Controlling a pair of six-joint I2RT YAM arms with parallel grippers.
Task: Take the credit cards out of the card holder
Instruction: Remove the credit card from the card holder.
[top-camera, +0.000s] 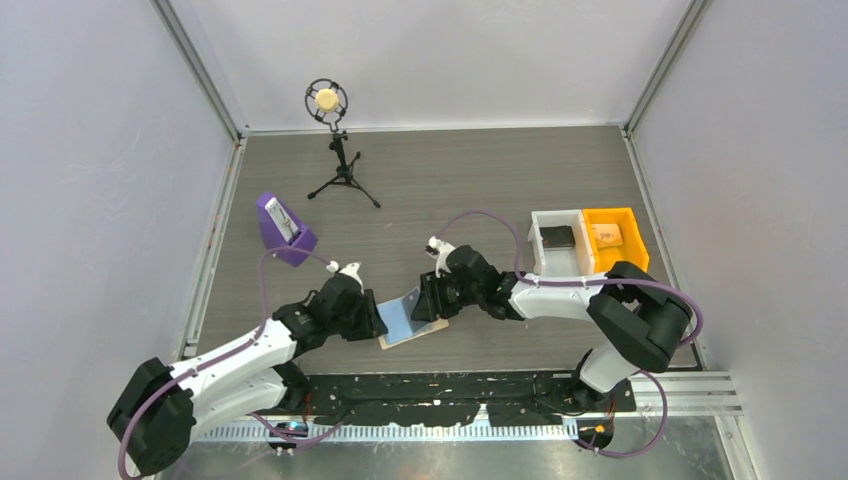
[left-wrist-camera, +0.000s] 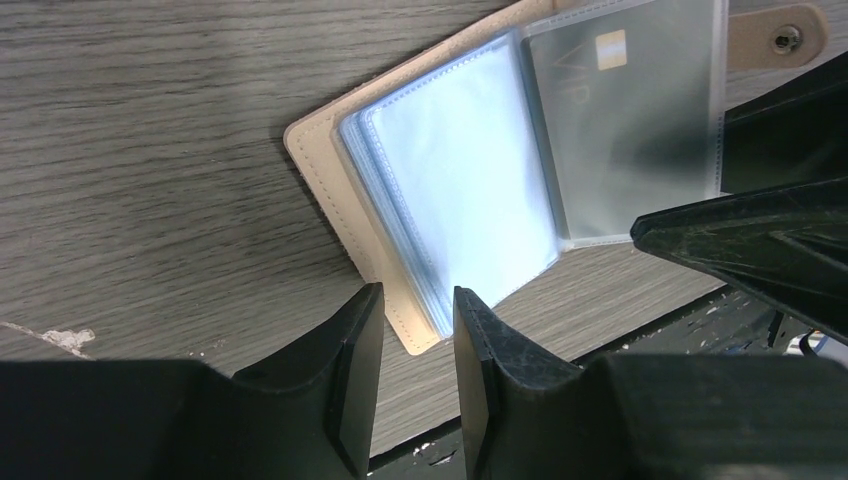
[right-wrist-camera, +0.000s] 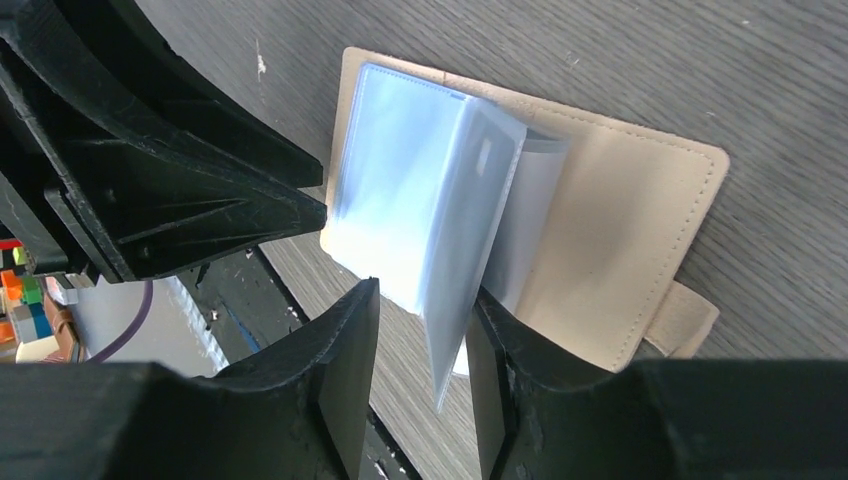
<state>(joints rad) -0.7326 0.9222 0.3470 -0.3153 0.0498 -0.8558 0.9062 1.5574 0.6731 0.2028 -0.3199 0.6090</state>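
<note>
Pale tan leather-look card holder (top-camera: 408, 320), stitched along its edge, lies open flat on the dark grey wood-grain table (top-camera: 480, 180), near the front edge and between the two arms. Its inside is a stack of clear, glossy plastic sleeves that read light blue.

The left wrist view shows a tan tab with a round metal snap (left-wrist-camera: 785, 38) at the far end. It also shows one frosted sleeve with a credit card (left-wrist-camera: 620, 130) inside. The card appears as a grey sheet with a small pale gold square near its top, and the faint lines beside that square are too blurred to read.

The right wrist view shows the bare tan cover (right-wrist-camera: 600, 230) with its stitching, and one sleeve leaf standing upright.

The left gripper (left-wrist-camera: 418, 300) is narrow, and its black ribbed fingertips press on either side of the holder's near corner. The right gripper (right-wrist-camera: 425, 295) stands parted around the upright sleeve. The leaf leans on one finger and a gap shows to the other.

Only the overhead view shows the rest of the table:
- a purple wedge-shaped stand (top-camera: 283, 232) at the left
- a black microphone tripod (top-camera: 335, 140) at the back
- a white bin (top-camera: 556, 243) and an orange plastic bin (top-camera: 612, 235), side by side at the right
</note>
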